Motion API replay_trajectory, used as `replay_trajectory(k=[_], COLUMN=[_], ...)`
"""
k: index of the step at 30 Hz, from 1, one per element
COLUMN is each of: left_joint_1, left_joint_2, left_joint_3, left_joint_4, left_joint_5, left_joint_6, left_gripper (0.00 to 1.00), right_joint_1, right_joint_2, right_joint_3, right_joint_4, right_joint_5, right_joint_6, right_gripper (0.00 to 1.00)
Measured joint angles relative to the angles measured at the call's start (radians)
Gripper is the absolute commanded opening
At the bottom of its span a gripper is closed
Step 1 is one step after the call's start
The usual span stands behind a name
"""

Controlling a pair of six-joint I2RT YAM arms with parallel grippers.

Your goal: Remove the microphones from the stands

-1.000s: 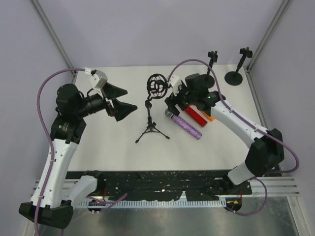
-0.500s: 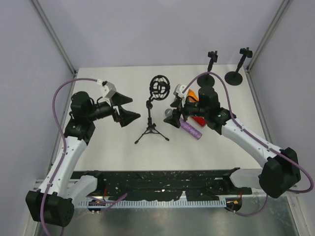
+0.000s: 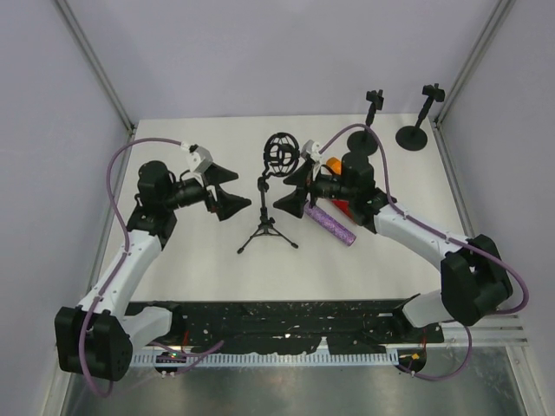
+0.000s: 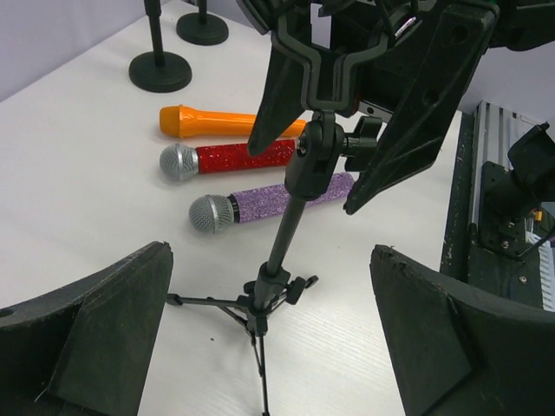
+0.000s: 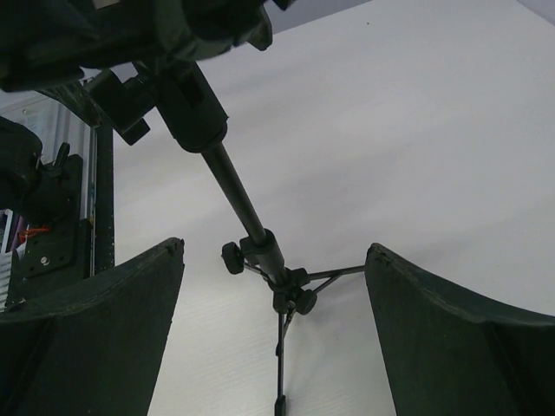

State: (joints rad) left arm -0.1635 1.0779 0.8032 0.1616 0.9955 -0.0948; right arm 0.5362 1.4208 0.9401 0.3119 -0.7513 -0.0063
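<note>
A black tripod stand [image 3: 264,208] rises mid-table, topped by a round cage mount [image 3: 279,153] that looks empty from above. To its right three microphones lie side by side: purple [image 3: 331,224], red [image 3: 347,208] and orange [image 3: 331,165]. My left gripper [image 3: 238,192] is open just left of the stand pole [image 4: 290,225], which shows between its fingers without touching them. Opposite it, my right gripper [image 3: 289,192] is open on the pole's right side, with the pole [image 5: 247,217] framed between its fingers. The left wrist view shows the purple [image 4: 269,201], red [image 4: 234,159] and orange [image 4: 217,121] microphones beyond the stand.
Two short stands with round black bases [image 3: 412,136] [image 3: 368,137] stand at the back right corner. The tripod's legs [image 3: 279,236] spread toward the table's near side. A black rail [image 3: 277,316] runs along the near edge.
My right gripper has left the purple microphone's head and swung left to the stand pole. My left gripper has moved right and lower, closing in on the pole from the other side.
</note>
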Motion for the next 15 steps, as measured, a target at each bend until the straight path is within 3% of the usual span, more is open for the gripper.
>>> replay_trajectory(k=[7,15], left_joint_1=[0.0,-0.002], left_joint_2=[0.043,0.108], left_joint_3=[0.0,-0.013], left_joint_4=[0.073,0.109], left_joint_5=[0.001,0.001], left_joint_6=[-0.003,-0.005], left_gripper=[0.98,0.96], right_joint_1=[0.005,0.005], right_joint_2=[-0.006,-0.088], right_joint_3=[-0.028,-0.015], right_joint_4=[0.106,0.101], right_joint_5=[-0.016,-0.002], right_joint_6=[0.089,0.146], right_gripper=[0.9,0.9])
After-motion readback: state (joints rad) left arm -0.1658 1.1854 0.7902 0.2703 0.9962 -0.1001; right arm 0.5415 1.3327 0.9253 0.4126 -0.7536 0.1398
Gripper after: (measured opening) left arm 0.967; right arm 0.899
